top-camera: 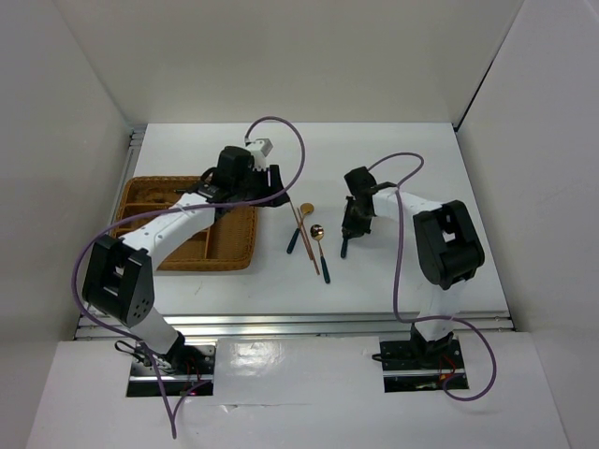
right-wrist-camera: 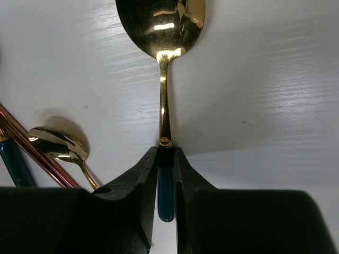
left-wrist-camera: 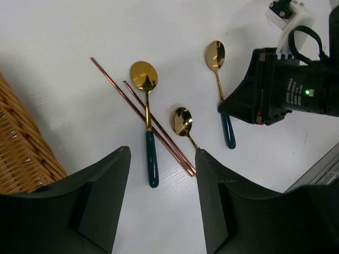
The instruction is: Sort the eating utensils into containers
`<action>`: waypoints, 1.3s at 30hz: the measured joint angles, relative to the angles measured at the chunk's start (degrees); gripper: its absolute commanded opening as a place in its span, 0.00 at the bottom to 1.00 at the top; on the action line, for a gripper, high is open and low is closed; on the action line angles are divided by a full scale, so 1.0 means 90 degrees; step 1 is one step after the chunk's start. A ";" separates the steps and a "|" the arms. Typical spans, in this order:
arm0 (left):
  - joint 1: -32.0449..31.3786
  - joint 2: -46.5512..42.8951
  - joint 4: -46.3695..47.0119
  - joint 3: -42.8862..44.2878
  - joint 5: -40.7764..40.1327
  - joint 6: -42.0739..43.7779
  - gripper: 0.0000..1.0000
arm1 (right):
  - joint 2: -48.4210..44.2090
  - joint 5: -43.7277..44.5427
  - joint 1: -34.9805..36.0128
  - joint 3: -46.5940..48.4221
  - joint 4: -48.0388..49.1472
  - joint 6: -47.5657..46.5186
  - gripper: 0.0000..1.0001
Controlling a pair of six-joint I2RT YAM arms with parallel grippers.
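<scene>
Standing here, I see the wicker tray (top-camera: 211, 266), its compartments mostly hidden beneath the left arm (top-camera: 178, 220). The right gripper (right-wrist-camera: 165, 154) pinches a spoon (right-wrist-camera: 161, 21) by its teal handle, and the left gripper (left-wrist-camera: 162, 154) gapes empty.

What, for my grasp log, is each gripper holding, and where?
The right gripper pinches the gold spoon with the teal handle at the handle's top. The left gripper is open, empty.

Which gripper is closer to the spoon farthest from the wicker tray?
Right. The right gripper has its fingers pinching that spoon by its teal handle; the left gripper hovers open near the tray, beyond the chopsticks.
</scene>
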 measured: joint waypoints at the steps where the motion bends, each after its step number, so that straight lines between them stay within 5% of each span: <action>1: -0.0039 0.0000 -0.0005 0.0000 0.0000 0.0058 0.65 | 0.0010 0.0000 0.0005 0.0010 0.0000 0.0002 0.12; 7: -0.0291 0.0000 0.0306 -0.0146 0.0333 0.0100 0.63 | 0.0134 -0.0002 0.0010 0.0216 -0.0061 0.0002 0.04; 14: -0.0342 0.0095 0.1897 -0.1566 0.1695 -0.0270 0.63 | 0.0202 -0.0350 0.0010 0.1088 -0.0119 -0.0092 0.04; 21: -0.0425 0.0767 0.2526 -0.1321 0.2225 -0.0440 0.63 | 0.0107 -0.0986 0.0066 0.1620 0.0461 -0.0238 0.04; 30: -0.0442 0.1214 0.2756 -0.0913 0.1763 -0.0763 0.63 | 0.0102 -0.1530 0.0520 0.1620 0.0784 -0.0355 0.04; 39: -0.0442 0.1280 0.2773 -0.0901 0.1032 -0.1030 0.52 | 0.0102 -0.1987 0.0763 0.1642 0.1095 -0.0432 0.04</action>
